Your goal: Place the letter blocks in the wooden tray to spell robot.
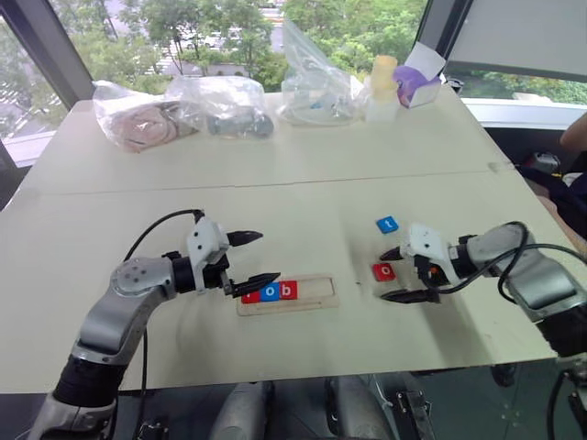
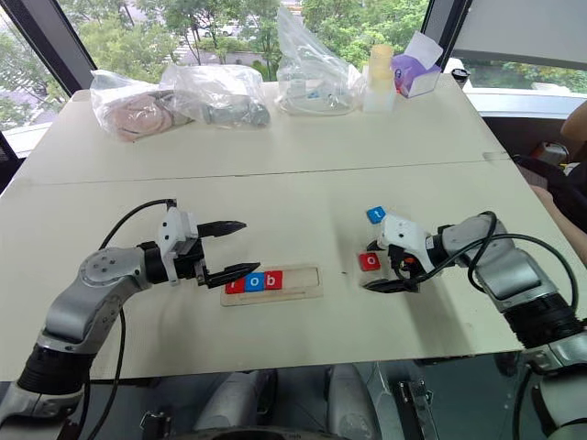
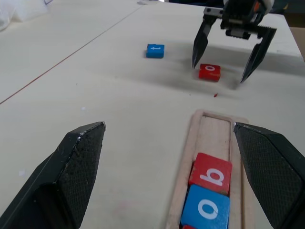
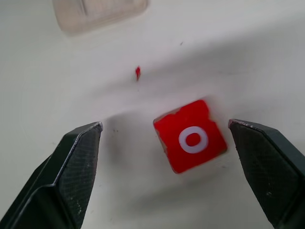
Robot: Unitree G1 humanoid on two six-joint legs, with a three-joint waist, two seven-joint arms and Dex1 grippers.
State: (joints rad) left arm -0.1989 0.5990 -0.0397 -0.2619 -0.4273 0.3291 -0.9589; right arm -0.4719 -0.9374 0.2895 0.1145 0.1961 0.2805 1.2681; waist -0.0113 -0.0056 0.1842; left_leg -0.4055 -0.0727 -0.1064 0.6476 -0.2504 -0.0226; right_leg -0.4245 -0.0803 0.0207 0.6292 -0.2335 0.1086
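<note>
The long pale wooden tray (image 1: 287, 295) lies on the cream bench (image 1: 303, 197), with red r, blue o (image 3: 206, 211) and red b (image 3: 210, 173) tiles at its left end. Right of the tray lies the red o tile (image 4: 190, 136), beneath the wide-open, empty right claw (image 1: 396, 274); the blue t tile (image 1: 387, 224) lies beyond. The left claw (image 1: 252, 259), wide open and empty, hovers at the tray's left end.

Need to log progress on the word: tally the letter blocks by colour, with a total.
Red letter blocks: 3, the r and b in the wooden tray, plus the o on the table.
Blue letter blocks: 2, the o in the tray and the t on the table.
Total: 5.
</note>
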